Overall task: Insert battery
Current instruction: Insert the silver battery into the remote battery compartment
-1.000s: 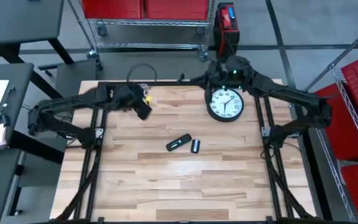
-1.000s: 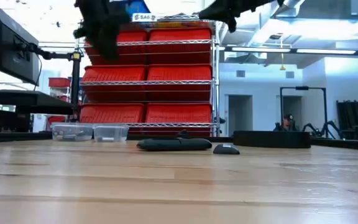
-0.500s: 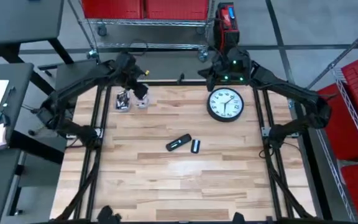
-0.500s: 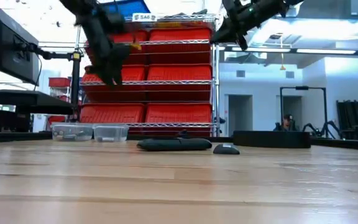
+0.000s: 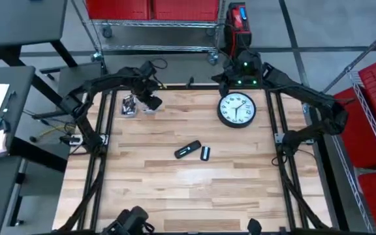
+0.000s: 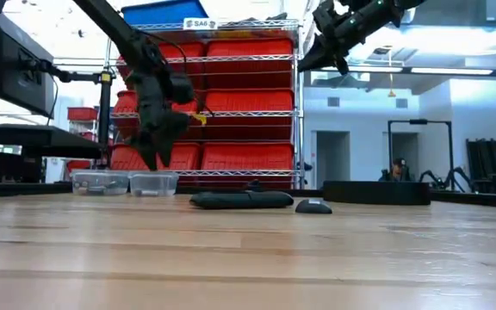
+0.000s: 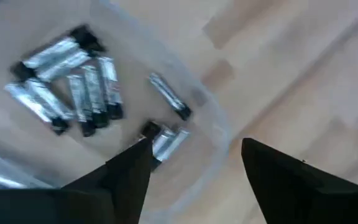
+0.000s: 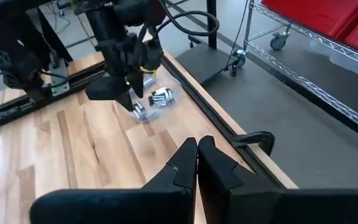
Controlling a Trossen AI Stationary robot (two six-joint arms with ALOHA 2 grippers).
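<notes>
Left pincer (image 5: 150, 101) poised over the clear tubs (image 5: 138, 104) at the far left corner of the counter (image 5: 175, 189), fingers (image 7: 126, 177) spread wide and empty, framing one tub's rim. Aimed down into the batteries (image 7: 73, 93), presumably to pick one: a loose heap of silver cells lying flat, a couple apart from the rest nearer the wall and likely the easiest to take. In the low view, left pincer (image 6: 158, 138) hanging just above the tubs (image 6: 126, 182), not yet among the cells. Right pincer (image 8: 196, 155) closed on nothing, held high off the far edge behind the clock (image 5: 236, 109), probably parked out of the way while the left works. Clock face up, near the far right of the counter. Two dark pieces mid-counter, well apart from both arms: a long one (image 5: 187, 149) and a small one (image 5: 205, 153) just beside it, possibly a device and its cover laid open for the battery, though too small to tell. Nothing inserted yet; fetching step judged barely begun. Risk: cells lying close together, so a wide grip could catch two or skid off the tub wall.
</notes>
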